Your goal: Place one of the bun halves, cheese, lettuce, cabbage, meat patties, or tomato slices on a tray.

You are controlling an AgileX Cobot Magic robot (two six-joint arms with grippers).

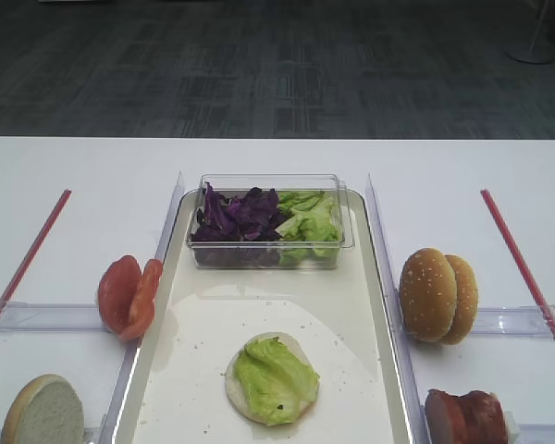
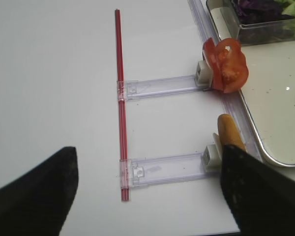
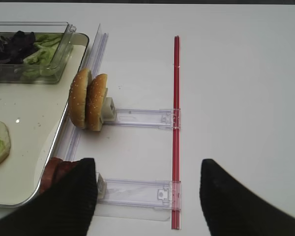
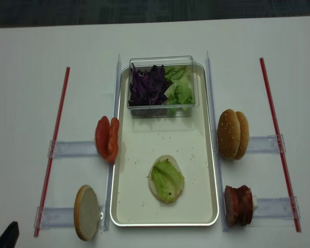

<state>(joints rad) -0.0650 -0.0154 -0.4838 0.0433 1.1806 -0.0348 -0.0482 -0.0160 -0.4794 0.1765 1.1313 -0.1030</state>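
Observation:
On the cream tray [image 1: 259, 296] lies a pale bun half [image 1: 236, 388] with a lettuce leaf [image 1: 276, 377] on top. Left of the tray stand tomato slices [image 1: 128, 296] and a cut-face bun half [image 1: 44, 412]. Right of it stand two sesame bun halves [image 1: 437, 294] and meat patties [image 1: 464, 418]. Purple cabbage [image 1: 239, 215] fills part of the tub. No cheese is in view. My right gripper [image 3: 145, 196] hangs open over the table, its left finger beside the patties [image 3: 56, 172]. My left gripper [image 2: 147, 196] is open and empty, its right finger by the bun half [image 2: 228, 132].
A clear plastic tub [image 1: 268, 254] at the tray's far end also holds more green leaves [image 1: 310, 222]. Clear plastic holders [image 3: 137, 191] and red strips [image 3: 176, 123] lie on the white table on both sides. The table's far edge meets dark carpet.

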